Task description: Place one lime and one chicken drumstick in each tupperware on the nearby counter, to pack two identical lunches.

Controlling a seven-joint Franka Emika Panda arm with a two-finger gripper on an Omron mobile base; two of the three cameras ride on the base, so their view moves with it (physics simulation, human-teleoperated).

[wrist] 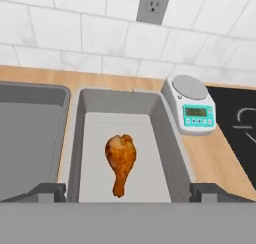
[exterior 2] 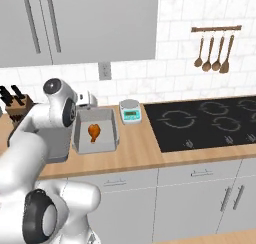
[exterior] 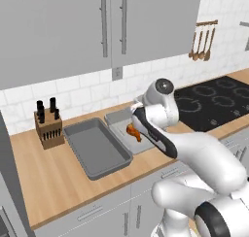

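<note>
Chicken drumstick (wrist: 120,163) lies loose in right tupperware (wrist: 167,138); fingers (wrist: 128,192) spread wide, empty. Likely light, firm, slick; grip meaty end.

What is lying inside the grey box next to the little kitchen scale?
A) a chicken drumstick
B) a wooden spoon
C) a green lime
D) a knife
A: a single orange-brown chicken drumstick lies on the floor of the tupperware beside the kitchen scale, its thin bone end pointing toward the camera in the hand view.
</note>
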